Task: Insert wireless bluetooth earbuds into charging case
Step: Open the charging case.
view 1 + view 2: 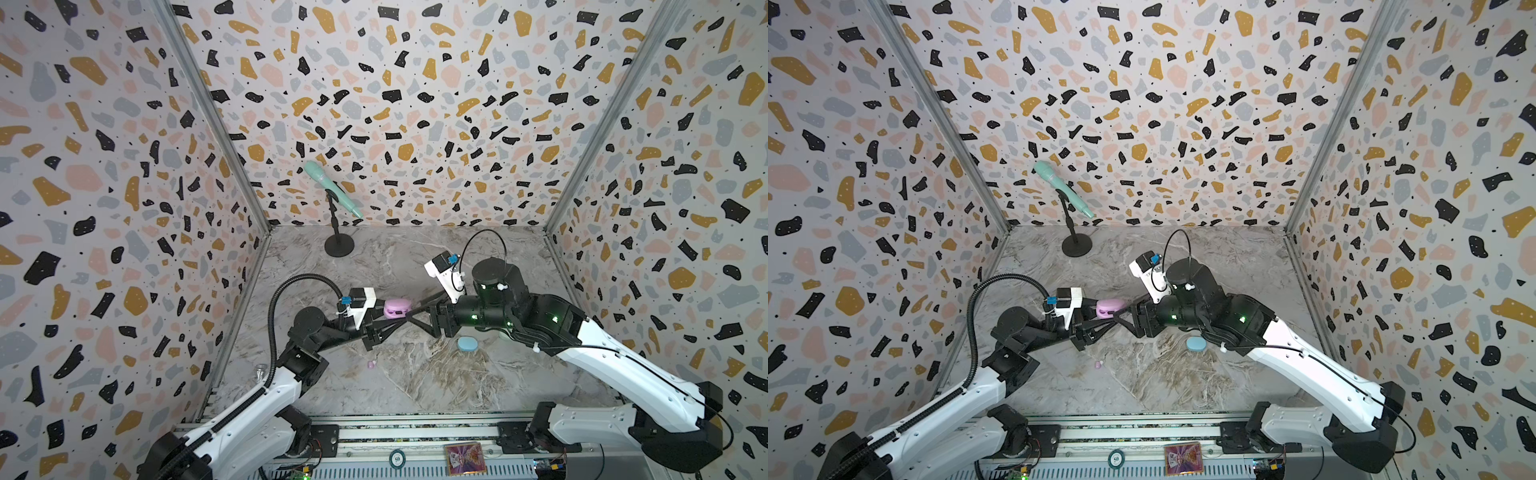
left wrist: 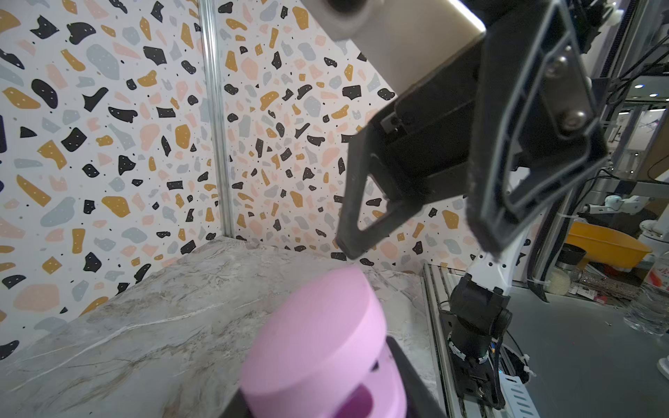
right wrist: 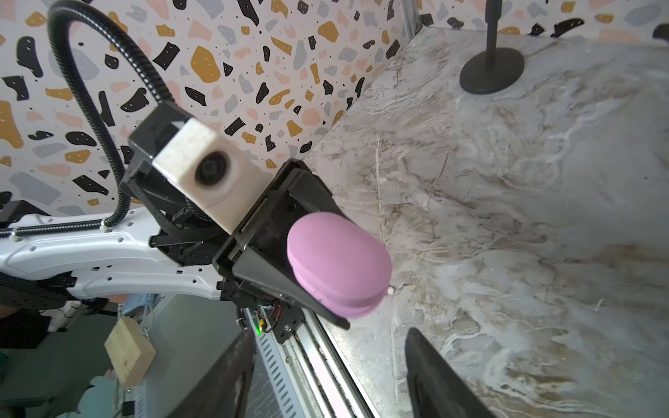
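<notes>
Left hand [image 1: 398, 318] gripping case [image 1: 397, 307], marble [image 1: 415, 382], terrazzo walls [image 1: 374, 104]

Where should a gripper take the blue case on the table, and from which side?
Across its two long edges, from straight above. The blue case lies flat on the table, a low oval, so its narrow width likely suits the jaws best.

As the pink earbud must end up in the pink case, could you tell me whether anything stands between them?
Yes: the pink case, clamped in the left gripper off the table, looks closed, so its lid seems to block the slots. The pink earbud lies on the table with nothing over it.
</notes>
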{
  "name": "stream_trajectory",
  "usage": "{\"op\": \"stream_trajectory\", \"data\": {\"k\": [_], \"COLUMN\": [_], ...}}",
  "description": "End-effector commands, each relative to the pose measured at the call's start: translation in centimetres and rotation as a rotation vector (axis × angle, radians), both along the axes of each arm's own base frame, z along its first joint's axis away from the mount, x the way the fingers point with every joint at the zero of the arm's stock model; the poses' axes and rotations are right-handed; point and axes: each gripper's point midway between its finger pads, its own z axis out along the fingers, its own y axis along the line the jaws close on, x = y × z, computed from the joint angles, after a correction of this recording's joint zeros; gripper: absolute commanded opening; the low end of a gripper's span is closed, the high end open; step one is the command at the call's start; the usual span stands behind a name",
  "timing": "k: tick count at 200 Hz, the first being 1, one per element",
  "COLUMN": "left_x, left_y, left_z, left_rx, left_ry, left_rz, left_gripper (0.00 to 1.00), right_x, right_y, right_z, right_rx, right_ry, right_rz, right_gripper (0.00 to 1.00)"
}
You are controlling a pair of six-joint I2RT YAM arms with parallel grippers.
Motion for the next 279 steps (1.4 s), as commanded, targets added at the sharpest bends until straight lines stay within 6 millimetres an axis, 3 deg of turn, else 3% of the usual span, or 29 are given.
{"op": "stream_trajectory", "data": {"k": [1,35,74,125,194,279], "left_x": [-1.2,-1.5,-1.9,-2.8,-4.0,-3.8], "left_y": [0.3,0.3,0.2,-0.1,-1.0,-0.4], "left_z": [1.2,1.3,1.2,0.6,0.0,0.0], "left_rx": [-0.026,-0.026,-0.017,-0.001,0.017,-0.094], "left_ry": [-0.035,-0.031,-0.027,-0.012,-0.001,0.106], "left_rz": [-0.037,-0.05,-0.079,-0.117,-0.162,-0.12], "left_gripper": [0.04,0.04,0.04,0.05,0.05,0.04], "right_x": [0.1,0.0,1.1,2.6,3.6,4.2], "right_y": [0.4,1.6,1.2,0.2,1.0,0.7], "right_z": [-0.7,-1.1,-1.1,-0.4,-0.3,-2.7], "right_rx": [-0.112,-0.208,-0.274,-0.263,-0.221,-0.204], "right_ry": [-0.098,-0.166,-0.206,-0.198,-0.155,-0.048], "right_rz": [0.049,0.106,0.065,0.035,0.081,0.102], "right_gripper": [0.66,0.67,0.66,0.59,0.54,0.55]}}
